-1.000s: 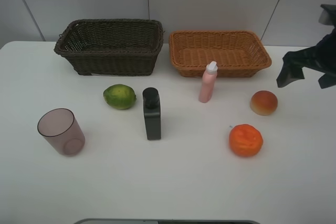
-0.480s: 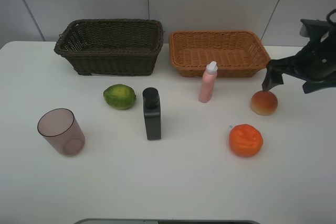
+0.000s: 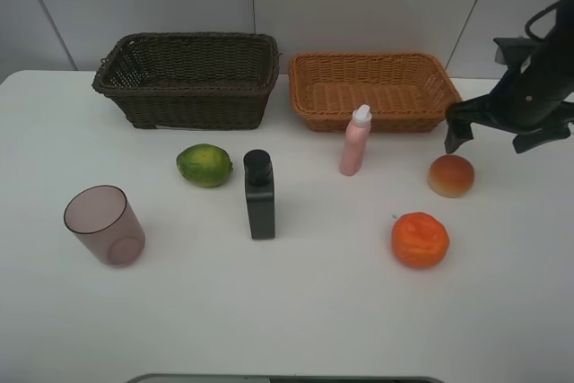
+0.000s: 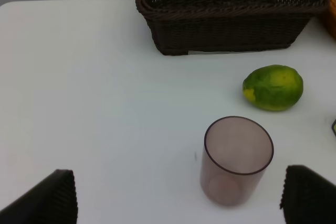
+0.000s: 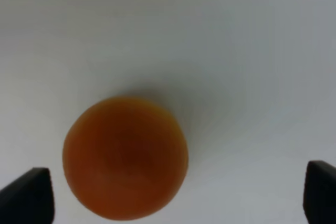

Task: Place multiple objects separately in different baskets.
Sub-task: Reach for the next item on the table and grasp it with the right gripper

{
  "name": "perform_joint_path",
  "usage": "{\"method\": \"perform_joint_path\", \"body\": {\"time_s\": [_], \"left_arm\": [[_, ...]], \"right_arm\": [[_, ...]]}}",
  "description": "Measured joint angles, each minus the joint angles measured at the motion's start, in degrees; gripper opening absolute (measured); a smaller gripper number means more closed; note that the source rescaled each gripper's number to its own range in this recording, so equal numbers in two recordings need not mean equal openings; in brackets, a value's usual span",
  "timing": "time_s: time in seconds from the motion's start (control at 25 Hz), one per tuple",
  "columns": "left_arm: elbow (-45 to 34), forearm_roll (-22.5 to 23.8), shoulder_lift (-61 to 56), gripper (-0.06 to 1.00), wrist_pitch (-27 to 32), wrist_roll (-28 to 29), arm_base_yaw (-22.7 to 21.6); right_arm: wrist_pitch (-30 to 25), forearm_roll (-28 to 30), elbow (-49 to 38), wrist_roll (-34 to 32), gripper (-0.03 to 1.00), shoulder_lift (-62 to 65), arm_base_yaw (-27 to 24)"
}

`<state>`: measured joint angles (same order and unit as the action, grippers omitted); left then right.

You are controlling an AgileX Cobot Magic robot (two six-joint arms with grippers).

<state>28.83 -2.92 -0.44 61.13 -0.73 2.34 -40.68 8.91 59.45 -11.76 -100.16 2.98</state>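
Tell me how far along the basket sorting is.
Done: nothing; both the dark basket and tan basket look empty. In hand: the right gripper hovers open by the peach. Left: the peach, orange, green fruit, pink bottle, black bottle and cup, all on the table.

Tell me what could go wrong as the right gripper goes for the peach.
1. The right gripper is open over the peach, which sits off-centre between the fingers in the right wrist view. A lopsided close might send the round fruit rolling toward the orange.
2. The pink bottle stands upright just in front of the orange-tan basket; a low sweep there could topple it.
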Motion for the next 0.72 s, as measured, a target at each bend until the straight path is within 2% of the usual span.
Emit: {"method": "perform_joint_path", "body": {"time_s": [0.2, 0.72], "left_arm": [[0.0, 0.0, 0.0, 0.99, 0.0, 0.0, 0.0], [0.0, 0.0, 0.0, 0.99, 0.0, 0.0, 0.0]], "right_arm": [[-1.6, -0.7, 3.0, 0.2, 1.0, -4.6, 0.7], [3.0, -2.9, 3.6, 0.6, 1.0, -10.3, 0.7]]}}
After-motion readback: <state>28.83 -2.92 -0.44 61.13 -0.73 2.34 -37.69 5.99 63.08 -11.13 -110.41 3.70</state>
